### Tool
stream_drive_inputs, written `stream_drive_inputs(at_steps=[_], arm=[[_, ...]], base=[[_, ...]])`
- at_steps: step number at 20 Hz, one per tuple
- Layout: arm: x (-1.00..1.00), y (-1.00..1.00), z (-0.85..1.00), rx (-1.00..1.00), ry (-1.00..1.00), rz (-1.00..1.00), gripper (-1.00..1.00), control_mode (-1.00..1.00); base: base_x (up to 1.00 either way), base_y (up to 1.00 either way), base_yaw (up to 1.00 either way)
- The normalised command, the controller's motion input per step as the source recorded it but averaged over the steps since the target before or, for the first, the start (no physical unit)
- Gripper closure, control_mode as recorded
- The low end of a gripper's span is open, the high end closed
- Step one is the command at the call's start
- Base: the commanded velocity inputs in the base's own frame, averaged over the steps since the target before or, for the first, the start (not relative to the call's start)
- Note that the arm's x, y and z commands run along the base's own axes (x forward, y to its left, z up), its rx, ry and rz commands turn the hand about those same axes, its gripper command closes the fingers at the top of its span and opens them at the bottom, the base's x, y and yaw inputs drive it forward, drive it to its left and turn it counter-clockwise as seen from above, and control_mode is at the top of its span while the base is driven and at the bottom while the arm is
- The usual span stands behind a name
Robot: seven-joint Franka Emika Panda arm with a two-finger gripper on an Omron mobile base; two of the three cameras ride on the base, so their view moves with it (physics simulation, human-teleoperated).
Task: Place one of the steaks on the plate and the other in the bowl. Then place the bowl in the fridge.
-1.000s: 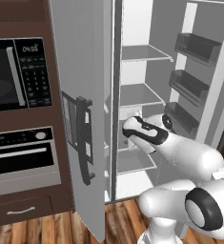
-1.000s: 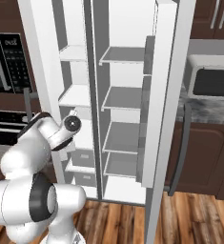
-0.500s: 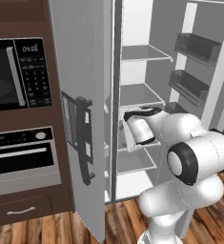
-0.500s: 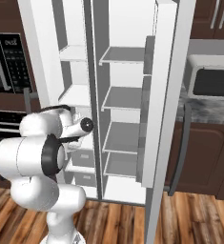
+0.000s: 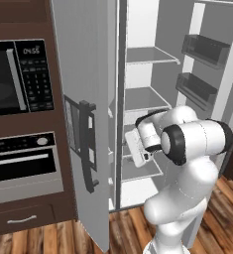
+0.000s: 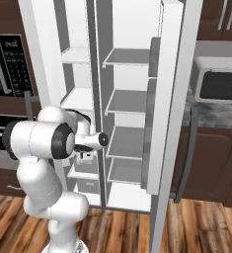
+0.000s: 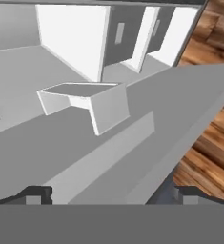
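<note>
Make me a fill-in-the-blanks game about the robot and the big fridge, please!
1. Both doors of the fridge are ____.
2. The gripper has its tips wide apart, so it is ____.
3. The floor under the robot is made of ____.
4. The microwave sits ____ the oven.

Missing words: open; open; wood; above
</note>
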Motion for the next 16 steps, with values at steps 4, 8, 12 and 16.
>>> stream_drive_inputs(at_steps=[4, 8, 12, 16], arm=[[0.26, 0.39, -0.37, 0.00, -0.02, 0.07, -1.00, -1.00], [0.47, -0.05, -0.22, 0.00, -0.14, 0.10, -1.00, -1.00], [0.50, -0.14, -0.26, 0.00, -0.14, 0.10, -1.00, -1.00], [0.23, 0.14, -0.37, 0.00, -0.15, 0.12, -1.00, -1.00]], base=[[0.00, 0.00, 0.00], [0.00, 0.00, 0.00], [0.00, 0.00, 0.00], [0.00, 0.00, 0.00]])
